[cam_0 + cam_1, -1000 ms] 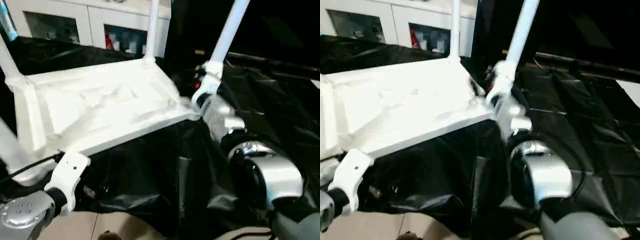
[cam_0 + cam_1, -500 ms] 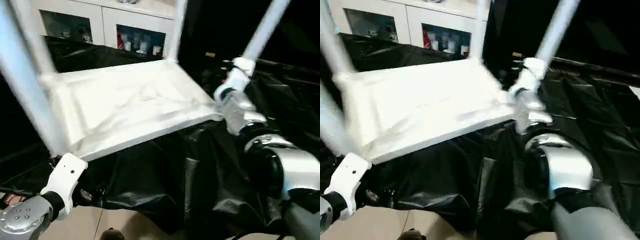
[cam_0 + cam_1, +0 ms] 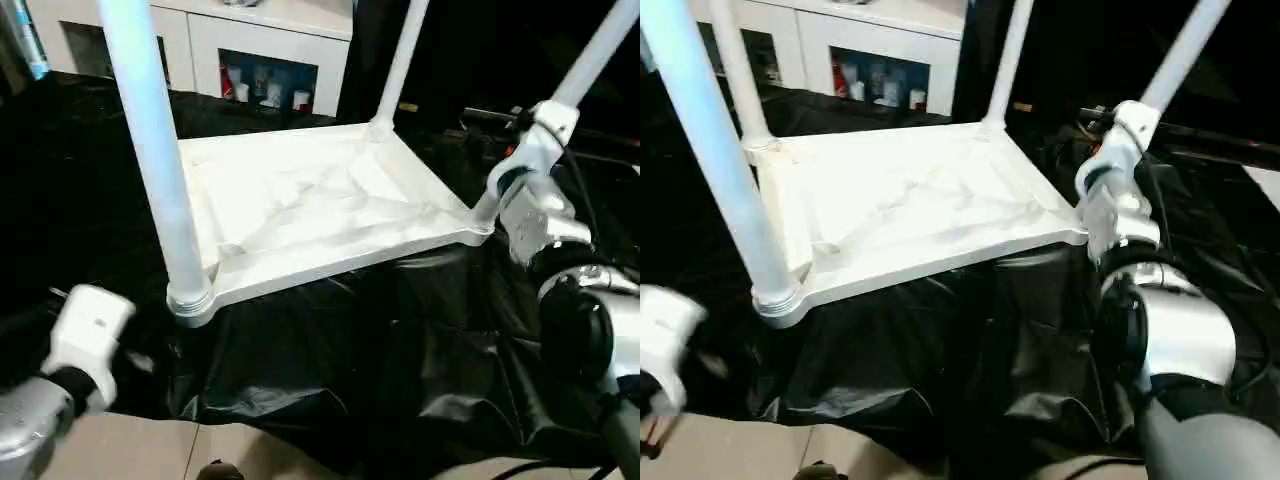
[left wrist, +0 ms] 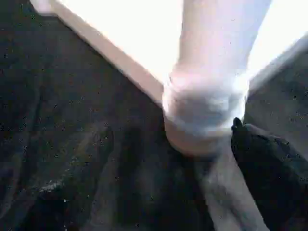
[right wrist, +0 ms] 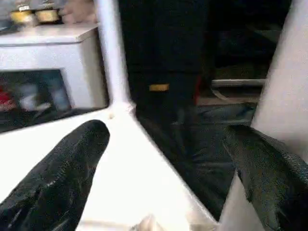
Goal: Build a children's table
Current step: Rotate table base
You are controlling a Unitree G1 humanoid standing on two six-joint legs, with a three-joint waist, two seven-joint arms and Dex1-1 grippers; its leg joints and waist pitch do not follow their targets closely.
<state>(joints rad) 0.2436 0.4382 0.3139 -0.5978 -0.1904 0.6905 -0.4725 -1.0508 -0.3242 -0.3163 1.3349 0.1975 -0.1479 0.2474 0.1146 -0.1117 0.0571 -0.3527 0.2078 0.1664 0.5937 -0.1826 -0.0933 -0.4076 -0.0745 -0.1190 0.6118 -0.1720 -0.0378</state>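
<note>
Jaws on both grippers are standing wide, nothing held in either.

Left gripper [image 3: 85, 330] is sitting low at the near left, over the black sheet [image 3: 330, 350], just beside the table's nearest corner but apart from it. From its wrist camera one black finger [image 4: 267, 173] is showing right next to the collar where the near leg [image 4: 216, 57] is meeting the top; contact there, can't tell.

The table [image 3: 320, 205] is lying upside down on the black sheet, ribbed underside facing up, legs pointing up. Near-left leg [image 3: 150, 140] is standing in its corner socket, far leg [image 3: 398, 65] is rising from the back corner.

Right gripper [image 3: 1118, 135] is up at the table's right corner, alongside the leg [image 3: 1185, 50] rising there. Its wrist camera is showing the two black fingers [image 5: 57, 173] spread well apart, the tabletop edge between them.

White cabinet [image 3: 270, 45] with glass doors is sitting behind the table.
</note>
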